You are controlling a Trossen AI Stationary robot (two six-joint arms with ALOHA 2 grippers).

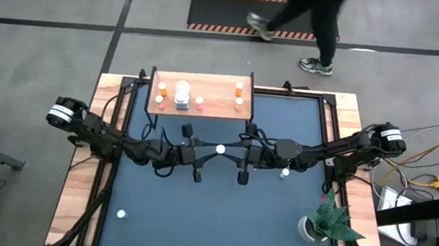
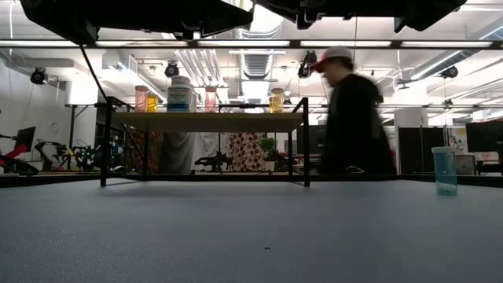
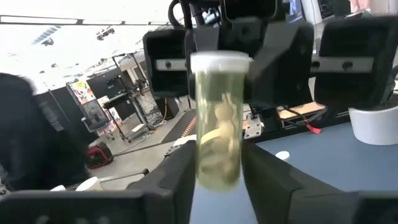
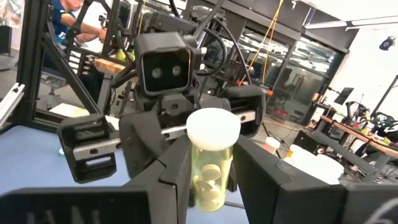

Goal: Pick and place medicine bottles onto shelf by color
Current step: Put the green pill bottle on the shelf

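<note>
A greenish medicine bottle (image 3: 217,143) with a white cap (image 1: 220,149) hangs upright above the middle of the dark mat. My left gripper (image 3: 217,171) comes at it from the table's left and my right gripper (image 4: 211,180) from the right; both are shut on it, facing each other. The shelf (image 1: 202,96) stands at the far edge on thin black legs, with orange bottles (image 1: 239,94) and a larger white one (image 1: 182,93) on its board. Two more bottles stand on the mat, one at near left (image 1: 121,214) and one right of centre (image 1: 284,173). My left gripper pinches the lower part of the bottle's body (image 3: 202,171) between its two fingers, coming about level from the table's left. The bottle stands upright, cap up, clear of the mat. My right gripper pinches the body below the cap (image 4: 198,177) between its two fingers, about level from the table's right.
A white pot with a green plant (image 1: 318,223) stands at the near right of the mat. A person (image 1: 308,19) walks past beyond the table's far edge. In the low view a bluish bottle (image 2: 445,169) shows at the right of the shelf (image 2: 204,122).
</note>
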